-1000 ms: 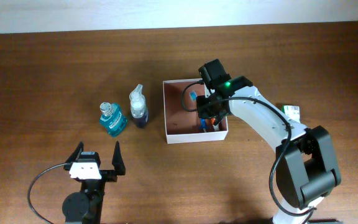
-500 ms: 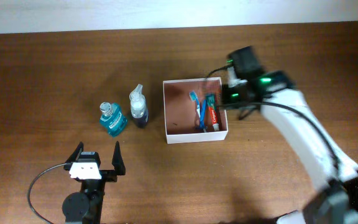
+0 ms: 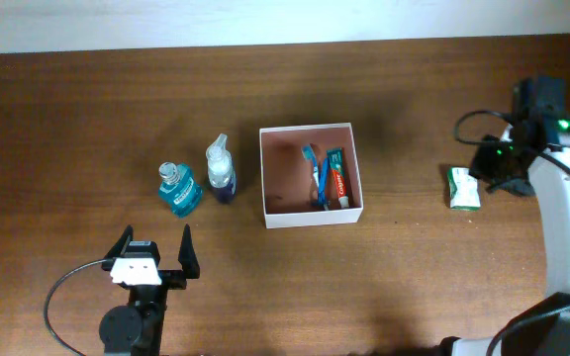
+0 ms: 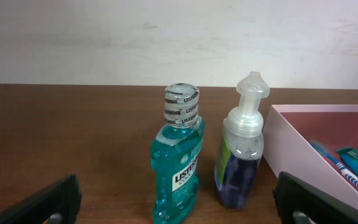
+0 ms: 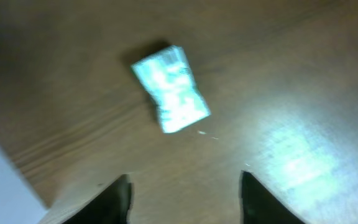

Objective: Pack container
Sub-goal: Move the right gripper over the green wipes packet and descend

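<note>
1. Container (image 3: 283,190) sits mid-counter (image 3: 87,119), holding a toothbrush (image 3: 316,175) and toothpaste (image 3: 335,178).
2. Right end effector (image 5: 185,196): jaws apart, empty, near a green-white packet (image 5: 171,88).
3. Left end effector (image 3: 154,249): jaws apart, empty.

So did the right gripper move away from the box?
Yes. The right gripper was over the container; it has swung right, clear of it, and now hangs by the small green-and-white packet.

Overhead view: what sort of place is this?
Probably a robotics test bench, not a bathroom: a wooden table against a plain white wall, a robot arm at its edge, and a mouthwash bottle near a container.
</note>
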Motion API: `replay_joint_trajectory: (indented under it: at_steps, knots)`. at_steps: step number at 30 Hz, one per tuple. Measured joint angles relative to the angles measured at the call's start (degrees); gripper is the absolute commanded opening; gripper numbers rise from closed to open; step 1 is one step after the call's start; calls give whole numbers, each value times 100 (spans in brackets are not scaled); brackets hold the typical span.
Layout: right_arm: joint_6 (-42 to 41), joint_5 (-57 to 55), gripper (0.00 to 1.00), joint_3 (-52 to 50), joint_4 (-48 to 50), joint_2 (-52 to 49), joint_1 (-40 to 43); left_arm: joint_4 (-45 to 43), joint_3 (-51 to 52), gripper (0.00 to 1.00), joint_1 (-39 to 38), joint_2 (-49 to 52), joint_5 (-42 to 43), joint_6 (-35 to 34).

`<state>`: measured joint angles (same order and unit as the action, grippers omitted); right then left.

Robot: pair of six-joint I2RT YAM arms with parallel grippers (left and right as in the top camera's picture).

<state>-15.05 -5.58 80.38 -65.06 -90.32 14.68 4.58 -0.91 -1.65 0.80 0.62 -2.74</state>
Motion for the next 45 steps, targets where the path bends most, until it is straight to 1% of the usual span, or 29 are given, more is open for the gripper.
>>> replay_joint_trajectory:
  at_steps: [2,4,8,10,15,20,24,33,45]
  knots:
    - [31,-15,80,-197,109,0,157,0,0,99,0,-2,0,0]
    - [98,-37,87,-428,291,0,254,0,0,99,0,-2,0,0]
    - [254,-50,95,-960,881,0,332,0,0,99,0,-2,0,0]
    - [315,-59,98,-1231,1255,-2,341,0,0,99,0,0,0,-2]
    - [448,-57,100,-1947,2199,-39,341,0,0,100,0,0,0,-2]
    - [785,70,99,-2586,3158,-236,341,0,0,99,0,0,0,0]
    - [1032,157,99,-2765,3526,-389,341,0,0,99,0,0,0,-2]
    - [1320,291,100,-2806,3963,-673,341,0,0,99,0,0,0,0]
    - [1425,339,93,-2806,4138,-737,341,0,0,99,0,0,0,0]
